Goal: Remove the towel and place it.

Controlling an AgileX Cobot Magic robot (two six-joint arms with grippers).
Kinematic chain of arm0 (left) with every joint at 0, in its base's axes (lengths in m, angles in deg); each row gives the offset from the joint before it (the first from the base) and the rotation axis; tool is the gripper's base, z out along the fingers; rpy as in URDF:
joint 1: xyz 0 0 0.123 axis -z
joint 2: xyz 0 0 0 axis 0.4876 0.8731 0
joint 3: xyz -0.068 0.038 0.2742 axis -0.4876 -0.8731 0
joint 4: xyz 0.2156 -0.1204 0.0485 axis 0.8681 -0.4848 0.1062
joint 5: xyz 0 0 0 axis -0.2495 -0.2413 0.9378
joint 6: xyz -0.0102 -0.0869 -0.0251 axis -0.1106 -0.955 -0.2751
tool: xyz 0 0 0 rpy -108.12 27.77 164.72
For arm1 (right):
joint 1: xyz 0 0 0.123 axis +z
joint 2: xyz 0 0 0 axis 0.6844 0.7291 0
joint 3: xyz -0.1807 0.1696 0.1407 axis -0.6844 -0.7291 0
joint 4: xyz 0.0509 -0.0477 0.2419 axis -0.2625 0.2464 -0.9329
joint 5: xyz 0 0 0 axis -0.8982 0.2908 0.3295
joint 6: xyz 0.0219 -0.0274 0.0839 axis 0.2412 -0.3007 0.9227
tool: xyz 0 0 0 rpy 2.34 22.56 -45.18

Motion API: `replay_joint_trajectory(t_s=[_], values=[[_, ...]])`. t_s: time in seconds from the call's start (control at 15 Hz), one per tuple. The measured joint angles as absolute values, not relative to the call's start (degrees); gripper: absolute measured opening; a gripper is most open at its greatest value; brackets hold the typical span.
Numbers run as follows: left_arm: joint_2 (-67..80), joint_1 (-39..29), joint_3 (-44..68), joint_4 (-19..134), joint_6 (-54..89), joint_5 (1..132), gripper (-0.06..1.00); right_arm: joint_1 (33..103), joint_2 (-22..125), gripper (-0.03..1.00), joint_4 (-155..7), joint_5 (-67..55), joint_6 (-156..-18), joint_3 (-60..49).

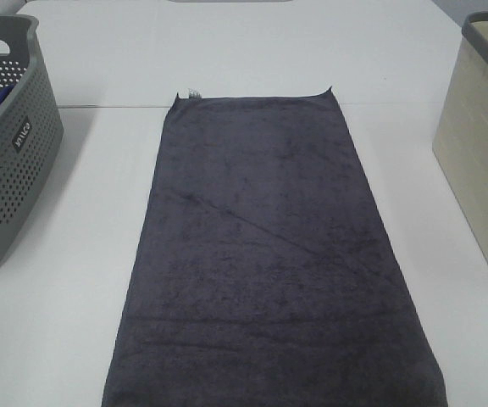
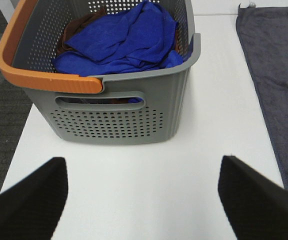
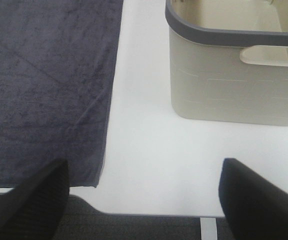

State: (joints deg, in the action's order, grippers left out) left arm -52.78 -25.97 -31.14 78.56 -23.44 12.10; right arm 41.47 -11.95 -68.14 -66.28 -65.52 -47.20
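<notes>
With both tools spread and empty, pinch the towel (image 1: pixel 269 254), lying flat along the counter's (image 1: pixel 83 322) middle between the two baskets, at its near corners and lift evenly.

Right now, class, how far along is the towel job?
Nothing looks done: the towel lies flat on the table between the grey basket and the beige basket. Nothing is in hand; the left gripper and right gripper are open. Lifting and placing remain.
</notes>
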Motion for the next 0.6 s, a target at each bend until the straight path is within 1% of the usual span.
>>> replay_joint_trajectory(t_s=[0.2, 0.4, 0.6], values=[[-64.9, -26.0, -33.0, 78.6, -21.3, 9.5, 0.77, 41.5, -20.1, 0.8, -67.9, -64.2, -67.2, -51.6], [-66.6, -26.0, -36.3, 78.5, -16.3, 7.5, 0.77, 41.5, -22.0, 0.8, -66.2, -61.7, -68.4, -55.2], [-66.6, -26.0, -38.2, 76.3, -16.3, 10.3, 0.77, 41.5, -22.0, 0.8, -66.2, -58.1, -69.1, -56.9]])
